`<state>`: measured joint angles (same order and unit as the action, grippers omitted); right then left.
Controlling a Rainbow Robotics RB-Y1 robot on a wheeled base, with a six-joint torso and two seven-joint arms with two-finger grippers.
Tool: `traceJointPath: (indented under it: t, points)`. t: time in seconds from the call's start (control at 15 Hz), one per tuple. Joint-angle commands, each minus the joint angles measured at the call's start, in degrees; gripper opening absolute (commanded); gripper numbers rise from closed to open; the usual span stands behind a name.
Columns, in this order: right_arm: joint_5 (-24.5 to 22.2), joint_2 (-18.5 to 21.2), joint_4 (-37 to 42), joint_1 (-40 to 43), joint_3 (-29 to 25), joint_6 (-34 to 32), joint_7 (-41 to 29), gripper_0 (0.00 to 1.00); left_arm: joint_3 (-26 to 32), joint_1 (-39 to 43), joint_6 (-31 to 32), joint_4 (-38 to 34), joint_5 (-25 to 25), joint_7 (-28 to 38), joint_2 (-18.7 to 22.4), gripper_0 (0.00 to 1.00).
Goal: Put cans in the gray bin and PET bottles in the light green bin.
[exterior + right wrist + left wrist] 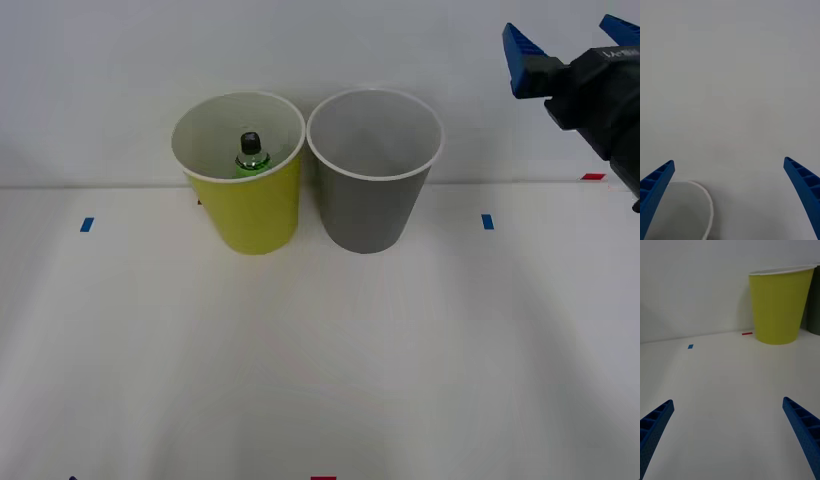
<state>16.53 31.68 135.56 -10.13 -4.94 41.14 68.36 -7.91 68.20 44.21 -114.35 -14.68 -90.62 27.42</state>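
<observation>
The light green bin (255, 215) stands at the back of the white table, touching the gray bin (370, 215) on its right. A PET bottle (250, 155) with a green label and black cap stands upright inside the light green bin. Cans are out of view. My right gripper (562, 32) hangs open and empty, high to the right of the gray bin; in its wrist view (729, 165) a bin's white rim (705, 193) shows below it. My left gripper (728, 405) is open and empty, low over the table, some way from the light green bin (780, 307).
Blue tape marks (87, 225) (487, 221) and red tape marks (593, 177) (323, 478) lie on the table. A pale wall rises right behind the bins. The wide white tabletop (320, 360) stretches in front of them.
</observation>
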Motion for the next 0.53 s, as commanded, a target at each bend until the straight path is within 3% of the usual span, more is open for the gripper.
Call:
traceJointPath:
  t: [0.07,0.53]
  points:
    - [-1.9,0.8,0.8,7.6,-0.1,-6.2,0.1,1.0,0.0,0.0,0.0,0.0,0.0,0.0,0.0,1.0]
    - [-2.2,-0.8,1.7,23.2,0.1,-20.1,-0.1,1.0,0.0,0.0,0.0,0.0,0.0,0.0,0.0,1.0]
